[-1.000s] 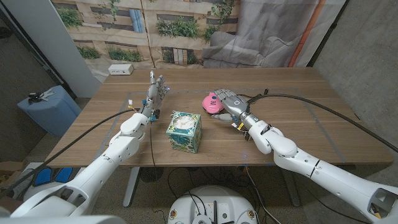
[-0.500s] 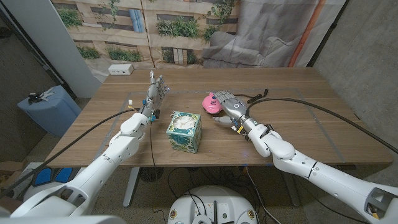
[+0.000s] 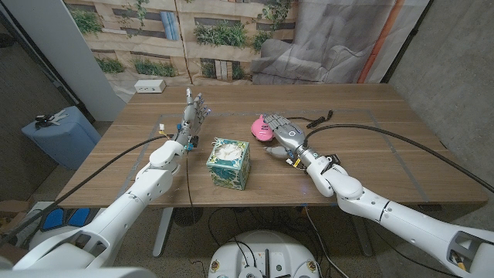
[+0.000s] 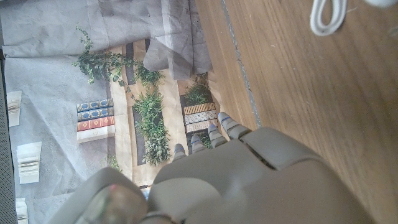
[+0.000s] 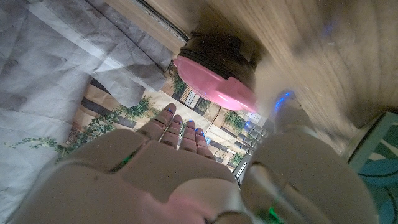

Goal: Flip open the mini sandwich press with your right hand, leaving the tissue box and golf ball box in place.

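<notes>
Pink sandwich press (image 3: pixel 262 128) is seen closed on the worktop (image 3: pixel 370 123), behind-right of the tissue box (image 3: pixel 228 163). Right hand (image 3: pixel 282 130) is held just beside the press, fingers spread, nothing gripped. Left hand (image 3: pixel 192 113) is raised upright, fingers apart, nothing held.

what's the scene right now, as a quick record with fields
press: pink, on the table, lid looks down
right hand: at the press, fingers spread over it; grip unclear
left hand: raised, fingers apart, holding nothing
tissue box: between the arms, near the front edge
cable: black, behind the right hand
</notes>
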`<state>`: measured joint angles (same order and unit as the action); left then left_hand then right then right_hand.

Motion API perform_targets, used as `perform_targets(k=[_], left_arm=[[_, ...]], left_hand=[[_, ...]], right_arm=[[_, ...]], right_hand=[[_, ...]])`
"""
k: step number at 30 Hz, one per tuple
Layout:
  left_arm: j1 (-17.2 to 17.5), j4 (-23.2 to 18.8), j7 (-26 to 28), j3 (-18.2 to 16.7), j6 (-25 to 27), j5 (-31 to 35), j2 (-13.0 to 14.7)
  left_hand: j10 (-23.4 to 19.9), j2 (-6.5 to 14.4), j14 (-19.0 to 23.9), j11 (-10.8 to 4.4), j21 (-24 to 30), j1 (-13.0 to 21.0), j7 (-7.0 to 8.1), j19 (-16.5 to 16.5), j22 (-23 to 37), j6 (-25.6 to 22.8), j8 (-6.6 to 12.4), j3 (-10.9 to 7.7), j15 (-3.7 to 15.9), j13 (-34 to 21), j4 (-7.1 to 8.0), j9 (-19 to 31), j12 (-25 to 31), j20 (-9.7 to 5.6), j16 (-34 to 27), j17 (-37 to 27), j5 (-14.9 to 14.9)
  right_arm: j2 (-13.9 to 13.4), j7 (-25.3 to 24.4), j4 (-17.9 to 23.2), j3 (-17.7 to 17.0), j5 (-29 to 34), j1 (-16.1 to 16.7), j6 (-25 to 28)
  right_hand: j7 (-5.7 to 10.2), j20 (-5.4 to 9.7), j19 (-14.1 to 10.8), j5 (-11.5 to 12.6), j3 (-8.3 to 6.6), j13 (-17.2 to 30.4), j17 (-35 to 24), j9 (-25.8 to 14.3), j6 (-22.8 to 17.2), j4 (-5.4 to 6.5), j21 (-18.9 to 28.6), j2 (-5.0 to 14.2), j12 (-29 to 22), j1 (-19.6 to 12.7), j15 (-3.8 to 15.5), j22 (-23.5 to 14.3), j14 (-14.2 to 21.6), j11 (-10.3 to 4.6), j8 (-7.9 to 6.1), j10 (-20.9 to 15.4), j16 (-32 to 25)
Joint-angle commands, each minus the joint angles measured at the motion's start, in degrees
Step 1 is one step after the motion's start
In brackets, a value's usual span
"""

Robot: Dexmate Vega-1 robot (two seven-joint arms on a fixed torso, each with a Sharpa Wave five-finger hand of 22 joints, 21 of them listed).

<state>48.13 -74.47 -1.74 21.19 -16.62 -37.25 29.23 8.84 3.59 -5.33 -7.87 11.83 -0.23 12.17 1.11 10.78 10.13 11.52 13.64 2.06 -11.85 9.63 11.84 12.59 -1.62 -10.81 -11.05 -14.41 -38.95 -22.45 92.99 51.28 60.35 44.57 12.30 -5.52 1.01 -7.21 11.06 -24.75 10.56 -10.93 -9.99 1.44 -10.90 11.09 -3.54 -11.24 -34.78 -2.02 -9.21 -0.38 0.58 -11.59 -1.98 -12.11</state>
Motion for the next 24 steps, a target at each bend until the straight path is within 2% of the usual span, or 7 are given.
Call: perform_targets(k=[1,24], left_arm=[[0.01,-0.01,0.01,0.0,0.0,0.0,0.01],[0.01,-0.03,0.02,0.0,0.01,0.0,0.01]], left_hand=[[0.28,2.97,-0.41,0.05,0.36,0.0,0.46,0.19,0.15,1.92,0.3,0.44,2.07,-0.14,0.03,0.26,0.35,-0.16,-0.4,-0.19,-0.27],[0.2,2.99,-0.37,0.15,0.37,-0.01,0.46,0.22,0.16,1.95,0.28,0.43,2.11,-0.14,0.04,0.26,0.38,-0.19,-0.41,-0.19,-0.27]], right_arm=[[1.46,-2.67,-3.27,1.66,0.75,-1.52,0.68],[3.4,-5.31,-6.56,3.71,0.29,-3.75,2.77]], right_hand=[[0.37,-0.01,-0.84,0.16,-0.66,0.07,-0.07,-0.27,0.0,0.07,0.21,-0.18,-0.01,-1.09,-0.19,-0.14,0.32,-0.39,0.0,-0.24,0.12],[1.31,-0.2,-2.58,0.19,-2.22,0.11,-0.03,-0.27,-1.48,0.06,0.1,-0.76,-0.14,-5.6,0.1,-0.15,1.31,-0.78,-0.37,-1.17,0.07]])
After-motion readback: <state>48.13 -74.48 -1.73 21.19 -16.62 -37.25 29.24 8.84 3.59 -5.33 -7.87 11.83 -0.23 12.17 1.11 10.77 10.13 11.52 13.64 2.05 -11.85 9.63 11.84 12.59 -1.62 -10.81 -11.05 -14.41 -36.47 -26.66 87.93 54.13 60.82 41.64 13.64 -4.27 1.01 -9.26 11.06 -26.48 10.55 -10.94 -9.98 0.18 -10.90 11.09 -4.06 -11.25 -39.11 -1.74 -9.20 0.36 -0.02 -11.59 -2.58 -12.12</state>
